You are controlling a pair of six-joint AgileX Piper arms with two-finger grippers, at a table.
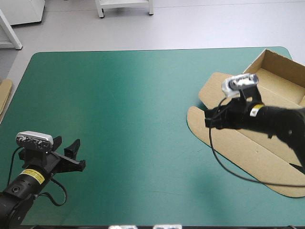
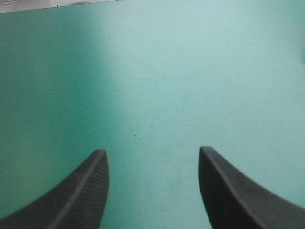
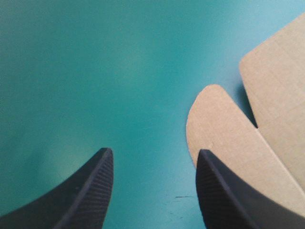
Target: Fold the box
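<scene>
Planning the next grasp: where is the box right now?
In the high view the box lies on the right side of the table, mostly flat, with the open right tool above its left flaps.

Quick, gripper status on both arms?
Left gripper: open, empty, over bare teal-green table cover.
Right gripper: open, empty, at a rounded flap of the brown cardboard box.

Diffuse overhead light covers the table [image 1: 119, 95]. A pale sheen crosses its surface well apart from the box [image 1: 257, 157]. Soft, narrow shadows edge the box flaps.
</scene>
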